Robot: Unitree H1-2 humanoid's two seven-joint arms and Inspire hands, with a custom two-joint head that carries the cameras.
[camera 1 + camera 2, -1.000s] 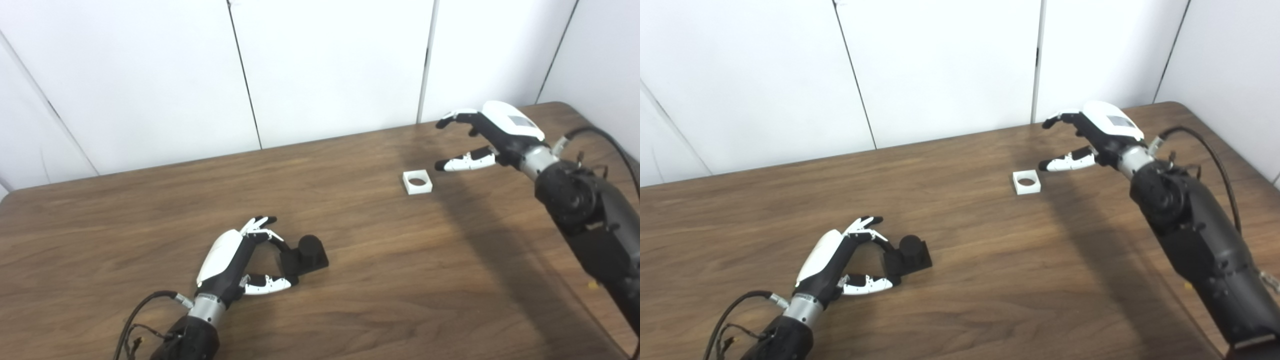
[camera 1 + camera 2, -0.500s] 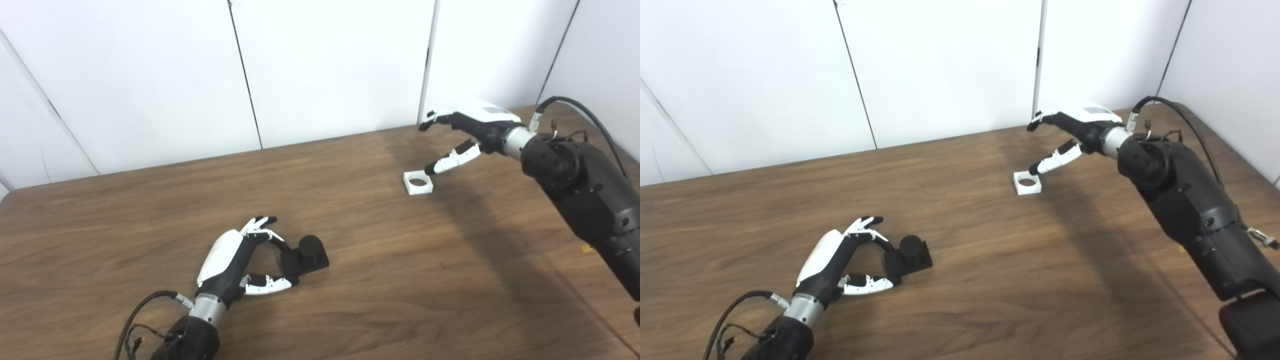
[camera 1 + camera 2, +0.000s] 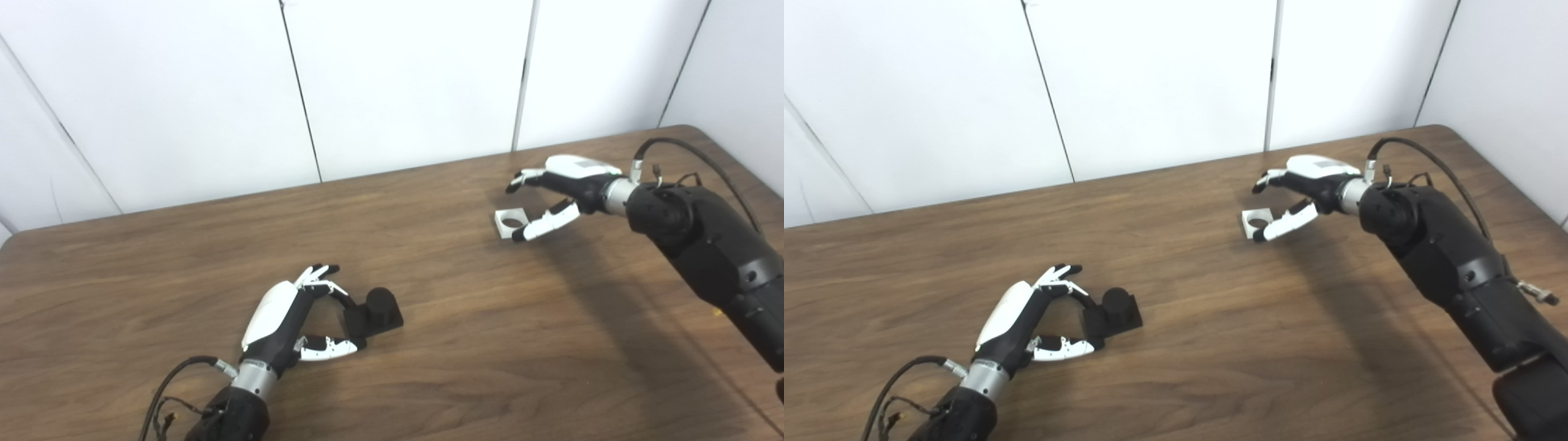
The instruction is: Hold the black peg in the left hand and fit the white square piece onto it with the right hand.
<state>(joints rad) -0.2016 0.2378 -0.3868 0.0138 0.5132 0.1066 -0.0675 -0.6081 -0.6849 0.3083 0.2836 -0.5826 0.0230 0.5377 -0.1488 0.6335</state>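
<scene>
Left eye view has the right hand (image 3: 554, 190) spread around the white square piece (image 3: 508, 220), which sits flat on the bench (image 3: 429, 367) near the far right. Its fingers arch over the far side and the thumb lies along the near edge, but nothing is clamped yet, and I can't tell if the thumb is actually touching. The left hand (image 3: 288, 318) is over on the near left with its fingertips at the back of the black peg (image 3: 373, 315), which rests on the bench. It looks more like light contact than a real grip, honestly can't tell.

My worry: that piece is low and thin, so if the thumb closes first it probably just shoves it along the wood, or tips it up on edge. And if the peg isn't properly pinched, pressing the piece on could knock it loose.
</scene>
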